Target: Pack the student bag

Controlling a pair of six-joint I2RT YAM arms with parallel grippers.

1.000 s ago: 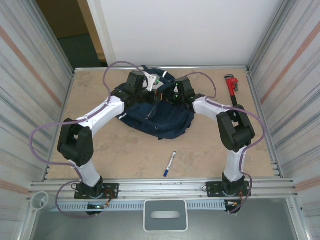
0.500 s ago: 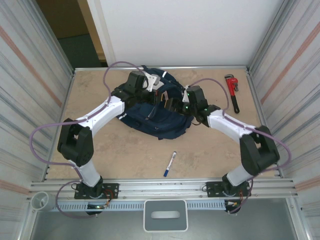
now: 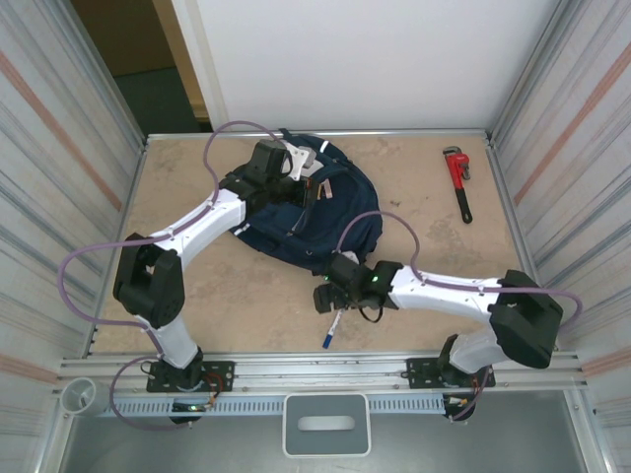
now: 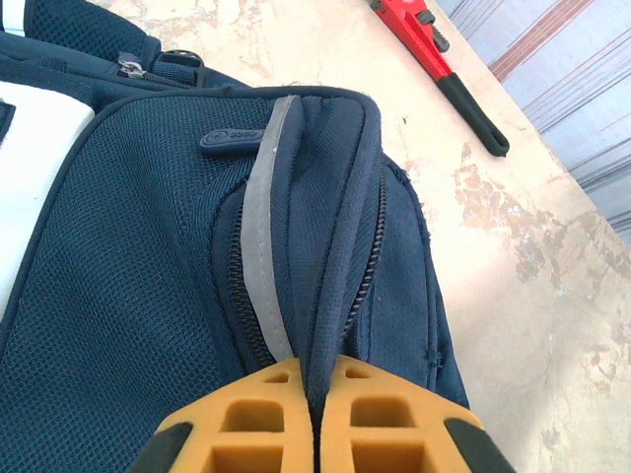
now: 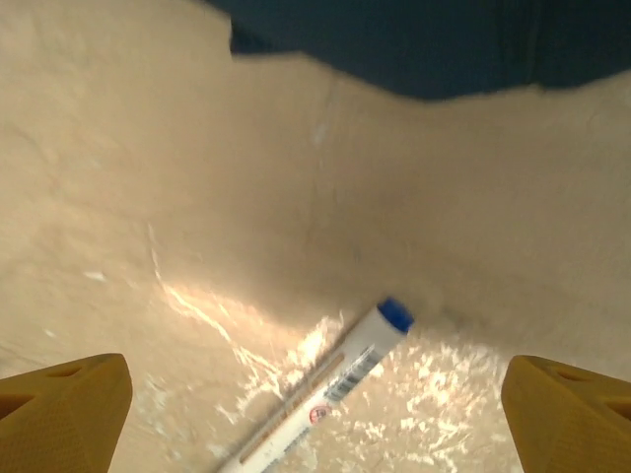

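Student bag [image 3: 315, 225] between left jaws

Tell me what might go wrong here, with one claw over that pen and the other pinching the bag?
The marker lies slanted under the open right gripper; being round, it may roll or twist away as the fingers close. The left gripper pinches only a thin fold of the student bag beside its zipper, so the fabric could slip free.

Bright, even light, but the right wrist view is blurred, with glare, perhaps a lamp's, on the surface [image 5: 148, 148] around the marker.
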